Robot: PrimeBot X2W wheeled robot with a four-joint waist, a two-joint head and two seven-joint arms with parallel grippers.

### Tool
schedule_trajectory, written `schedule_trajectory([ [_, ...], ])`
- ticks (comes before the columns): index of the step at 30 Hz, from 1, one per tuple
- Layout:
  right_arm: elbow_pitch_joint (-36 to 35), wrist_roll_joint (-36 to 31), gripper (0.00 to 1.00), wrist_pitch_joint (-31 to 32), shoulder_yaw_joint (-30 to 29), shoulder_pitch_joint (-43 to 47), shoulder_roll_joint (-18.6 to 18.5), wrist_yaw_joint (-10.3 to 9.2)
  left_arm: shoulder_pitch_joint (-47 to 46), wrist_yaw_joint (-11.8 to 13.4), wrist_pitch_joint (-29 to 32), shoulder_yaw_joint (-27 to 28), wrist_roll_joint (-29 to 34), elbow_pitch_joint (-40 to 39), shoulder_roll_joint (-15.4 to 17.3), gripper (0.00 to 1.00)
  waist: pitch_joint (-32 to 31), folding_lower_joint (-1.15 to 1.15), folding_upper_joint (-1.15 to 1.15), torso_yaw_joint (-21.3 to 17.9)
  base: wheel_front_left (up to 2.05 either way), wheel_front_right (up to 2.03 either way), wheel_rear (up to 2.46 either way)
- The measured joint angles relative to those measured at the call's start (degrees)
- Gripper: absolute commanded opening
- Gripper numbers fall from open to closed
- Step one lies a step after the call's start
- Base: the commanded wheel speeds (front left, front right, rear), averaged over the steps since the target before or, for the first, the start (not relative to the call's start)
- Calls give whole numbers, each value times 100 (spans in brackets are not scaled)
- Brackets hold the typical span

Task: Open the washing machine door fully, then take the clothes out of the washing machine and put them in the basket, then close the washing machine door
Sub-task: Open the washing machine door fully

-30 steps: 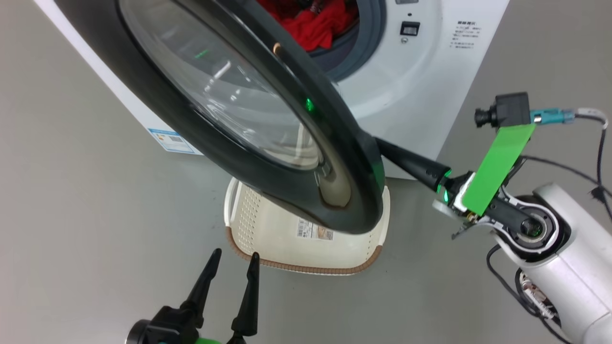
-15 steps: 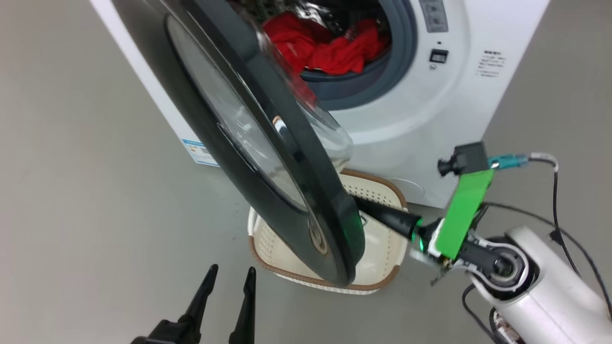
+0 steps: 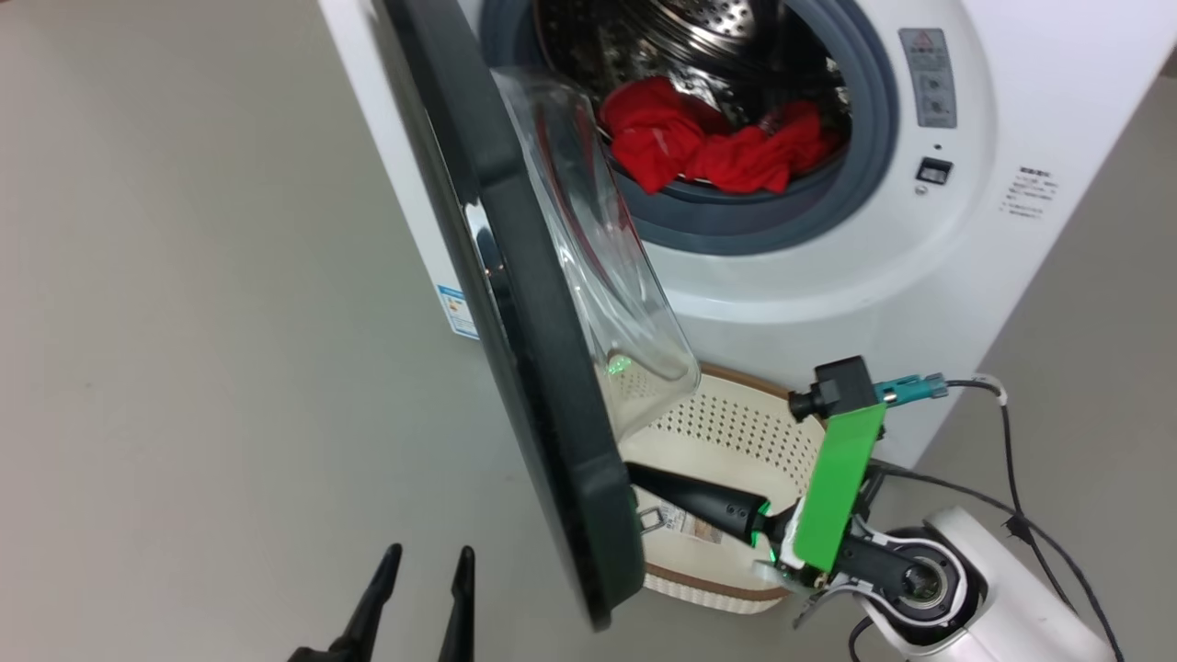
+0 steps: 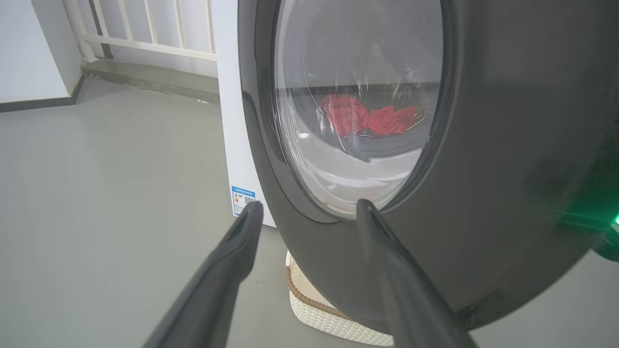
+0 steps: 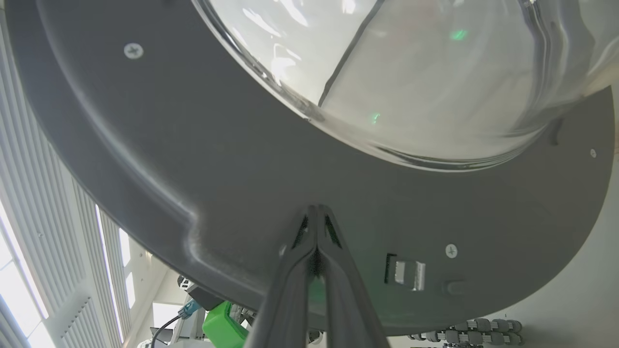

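In the head view you see the washing machine door [image 3: 552, 386] edge-on, running from the upper centre to the bottom centre, swung well out from the washing machine [image 3: 919, 303] at the upper right; the clothes [image 3: 717, 152] lie as a red heap at the front of the steel drum [image 3: 717, 28], at the top of the frame; the basket [image 3: 736, 432] stands on the floor [image 3: 184, 368] at the lower centre-right, just below the machine's front and partly behind the door; your right gripper [image 3: 639, 476], lower right, has its fingers pressed together on nothing, tips at the door's inner face above the basket; your left gripper [image 3: 429, 552], bottom left of centre, stands wide and empty, apart from the door.

In the left wrist view the left gripper's fingers rise spread wide from the bottom edge; the door's glossy outer face takes the centre and right; the clothes show red through its glass; a corner of the basket shows under the door at the bottom centre; a blue label [image 4: 243, 200] sits on the machine's white side, just left of the door.

In the right wrist view the right gripper's fingers meet at the centre, tips against the door's grey inner face just below the glass bowl [image 5: 411, 72]; a small metal catch [image 5: 405, 272] sits to their lower right.
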Motion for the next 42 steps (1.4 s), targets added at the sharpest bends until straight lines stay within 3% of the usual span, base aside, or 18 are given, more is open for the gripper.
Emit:
schedule_trajectory([
  [7, 30, -169, 0, 180, 27, 25, 213, -1, 121, 86, 0, 123, 3, -82, 10, 100, -105, 0, 0, 180, 0, 0, 0],
  [23, 63, -365, 0, 188, -49, 40, 347, -1, 221, 141, 0, 202, 3, -180, 12, 100, -135, 0, 0, 185, 0, 0, 0],
  [26, 67, -477, 38, 79, -92, 118, 325, 0, 221, 97, 0, 202, 4, -165, 12, 100, -162, 0, 0, 172, 0, 0, 0],
  [27, 67, -505, 45, 18, -126, 169, 309, 0, 221, 92, 0, 202, 5, -159, 12, 100, -174, 0, 0, 167, 0, 0, 0],
  [30, 79, -590, 49, -177, -168, 320, 233, 0, 221, 84, 0, 202, 37, -130, 12, 100, -217, 0, 0, 151, 0, 0, 0],
  [32, 115, -600, 88, -314, -194, 456, 157, 0, 221, 33, 0, 204, 62, -100, 13, 100, -259, 0, 0, 137, 0, 0, 0],
  [33, 133, -606, 100, -388, -209, 530, 127, 0, 222, 32, 0, 204, 67, -82, 13, 100, -280, 0, 0, 129, 0, 0, 0],
  [42, 263, -643, 100, -1017, -412, 1122, -164, 0, 226, -59, 0, 292, 144, -18, 16, 100, -364, 0, 0, -22, 0, 0, 0],
])
